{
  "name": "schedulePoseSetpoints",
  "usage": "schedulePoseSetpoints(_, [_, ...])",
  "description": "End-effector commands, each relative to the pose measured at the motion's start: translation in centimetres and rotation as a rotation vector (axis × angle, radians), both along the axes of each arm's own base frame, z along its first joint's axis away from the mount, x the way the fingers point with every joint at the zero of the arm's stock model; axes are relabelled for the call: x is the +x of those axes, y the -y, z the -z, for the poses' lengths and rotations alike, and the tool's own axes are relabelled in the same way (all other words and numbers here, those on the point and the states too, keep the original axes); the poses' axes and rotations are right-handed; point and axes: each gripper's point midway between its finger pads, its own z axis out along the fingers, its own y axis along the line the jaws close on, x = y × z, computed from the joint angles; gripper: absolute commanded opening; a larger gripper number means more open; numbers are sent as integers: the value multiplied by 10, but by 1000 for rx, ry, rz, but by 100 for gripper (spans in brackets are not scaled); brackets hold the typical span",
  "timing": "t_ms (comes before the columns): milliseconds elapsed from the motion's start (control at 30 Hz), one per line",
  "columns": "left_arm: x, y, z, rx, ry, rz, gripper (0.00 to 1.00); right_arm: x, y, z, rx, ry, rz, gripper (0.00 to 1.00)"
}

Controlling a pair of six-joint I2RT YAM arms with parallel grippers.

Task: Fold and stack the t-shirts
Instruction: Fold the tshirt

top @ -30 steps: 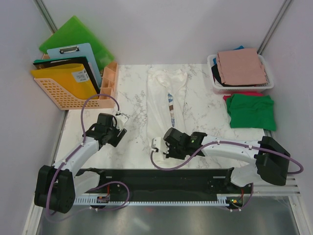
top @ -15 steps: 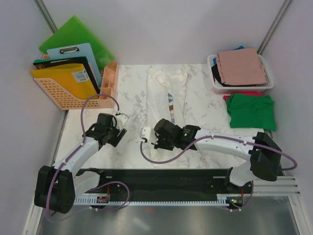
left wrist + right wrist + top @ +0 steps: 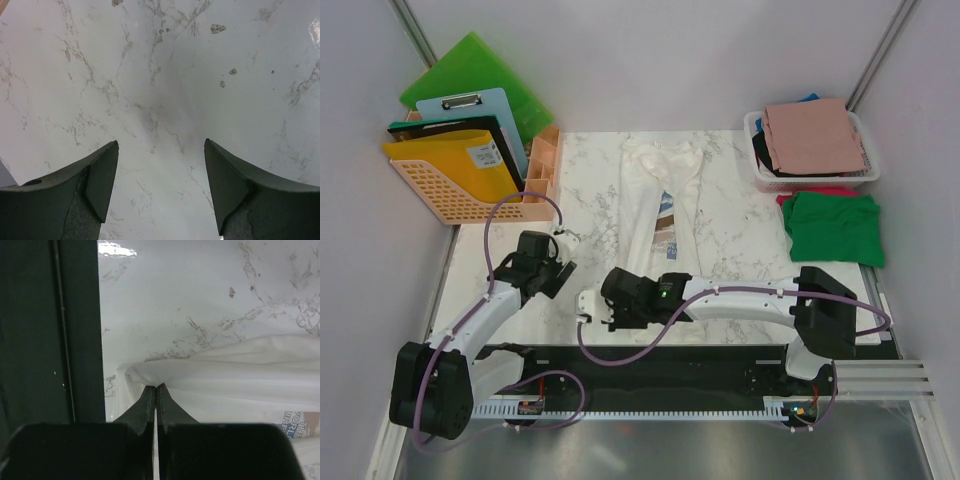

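Now: right gripper [image 3: 155, 386] clamped on the near edge of the cream-white t-shirt [image 3: 658, 185], which lies lengthwise mid-way across the surface [image 3: 150, 75]; left gripper [image 3: 161, 150] hovers to its left, jaws apart.

Top view: bright, even light from overhead, sharp throughout, only faint soft shadows on the table [image 3: 590, 200]. Left wrist view: diffuse grey shadow mid-frame; the close dark fingers [image 3: 95, 190] look slightly soft. Right wrist view: small glare patch at upper left, white t-shirt [image 3: 240, 375] nearly washed out, left side dark.
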Motion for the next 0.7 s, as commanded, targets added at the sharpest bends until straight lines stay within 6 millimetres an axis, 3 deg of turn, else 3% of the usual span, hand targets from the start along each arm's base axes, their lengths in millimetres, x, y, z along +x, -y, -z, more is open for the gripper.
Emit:
schedulePoseSetpoints(0, [17, 4, -15, -18, 70, -1, 77, -13, -29, -20, 77, -6, -50, 0])
schedulePoseSetpoints(267, [11, 4, -5, -22, 38, 5, 76, -15, -53, -39, 127, 19, -83, 0])
schedulePoseSetpoints(400, [4, 4, 3, -21, 20, 11, 77, -14, -53, -34, 116, 23, -83, 0])
schedulePoseSetpoints(667, [6, 6, 0, -28, 29, 19, 77, -16, -52, -38, 143, 16, -78, 0])
